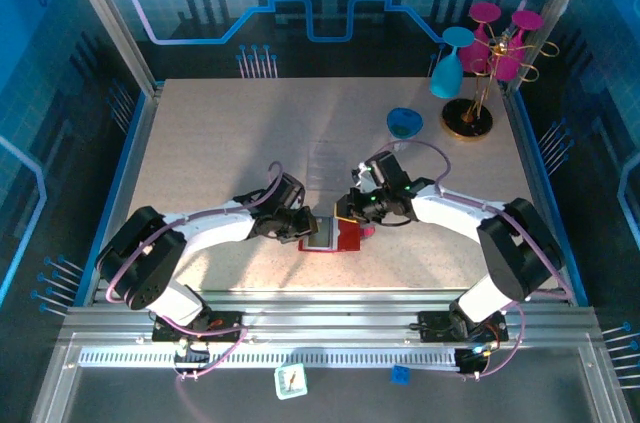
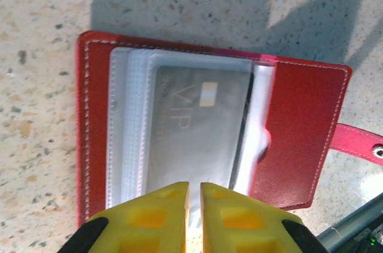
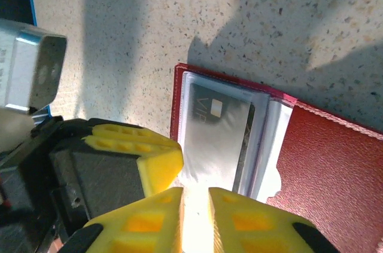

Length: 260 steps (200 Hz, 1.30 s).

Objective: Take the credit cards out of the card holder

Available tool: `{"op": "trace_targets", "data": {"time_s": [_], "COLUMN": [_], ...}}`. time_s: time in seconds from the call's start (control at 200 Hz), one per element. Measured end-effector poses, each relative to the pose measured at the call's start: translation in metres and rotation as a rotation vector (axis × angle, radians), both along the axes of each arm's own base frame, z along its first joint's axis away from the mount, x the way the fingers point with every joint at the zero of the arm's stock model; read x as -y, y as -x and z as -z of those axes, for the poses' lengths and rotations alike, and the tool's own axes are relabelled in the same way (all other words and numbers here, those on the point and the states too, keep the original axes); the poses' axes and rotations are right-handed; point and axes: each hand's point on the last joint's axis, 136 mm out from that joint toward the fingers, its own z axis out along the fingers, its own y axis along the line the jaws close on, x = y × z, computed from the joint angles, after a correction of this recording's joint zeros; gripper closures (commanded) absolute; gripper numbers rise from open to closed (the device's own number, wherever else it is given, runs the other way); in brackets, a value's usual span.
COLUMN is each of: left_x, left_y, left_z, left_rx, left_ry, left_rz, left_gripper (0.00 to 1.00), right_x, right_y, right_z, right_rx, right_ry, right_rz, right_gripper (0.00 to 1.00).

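The red card holder (image 1: 347, 239) lies open on the table between both arms. Its clear sleeves hold a grey credit card (image 2: 191, 127) marked VIP, with a darker card edge behind it. The red flap (image 2: 299, 127) and closing tab (image 2: 359, 142) lie to the right. My left gripper (image 2: 194, 186) is slightly open, its tips resting at the near edge of the sleeves with nothing pinched between them. My right gripper (image 3: 195, 192) hangs over the same card (image 3: 215, 133) from the other side, jaws a little apart with glare in the gap. The left gripper's yellow finger (image 3: 158, 163) sits just beside it.
A gold stand (image 1: 470, 118) with pink and blue glasses rises at the back right, with a blue dish (image 1: 404, 122) beside it. A faint clear box (image 1: 325, 158) lies just behind the wallet. Metal frame rails border the table at the front and sides.
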Motion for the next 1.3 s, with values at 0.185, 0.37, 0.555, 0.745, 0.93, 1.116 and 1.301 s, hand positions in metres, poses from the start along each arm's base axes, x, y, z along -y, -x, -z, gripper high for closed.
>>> {"op": "trace_targets", "data": {"time_s": [0.185, 0.37, 0.555, 0.745, 0.93, 1.116, 1.301], "left_x": [0.001, -0.004, -0.004, -0.004, -0.008, -0.008, -0.008], "left_y": [-0.004, -0.006, -0.007, -0.007, -0.005, -0.004, -0.004], "left_z": [0.005, 0.008, 0.007, 0.008, 0.012, 0.013, 0.014], "left_rx": [-0.002, -0.005, -0.002, -0.004, -0.014, -0.016, -0.020], "left_ry": [-0.021, -0.031, -0.027, -0.026, -0.033, -0.034, -0.036], "left_rz": [0.018, 0.014, 0.013, 0.013, 0.009, 0.009, 0.009], "left_gripper": [0.88, 0.88, 0.88, 0.88, 0.88, 0.88, 0.88], "right_x": [-0.006, -0.010, -0.021, -0.028, -0.029, -0.031, -0.031], "right_y": [-0.003, -0.002, 0.003, 0.008, 0.013, 0.016, 0.018], "right_z": [0.010, 0.018, 0.031, 0.041, 0.045, 0.046, 0.047], "right_rx": [-0.027, -0.047, -0.074, -0.097, -0.107, -0.110, -0.112], "right_ry": [-0.029, -0.044, -0.057, -0.053, -0.049, -0.045, -0.034], "right_rz": [0.015, 0.019, 0.000, -0.009, -0.013, -0.020, -0.020], "right_gripper": [0.73, 0.69, 0.69, 0.69, 0.69, 0.70, 0.68]}}
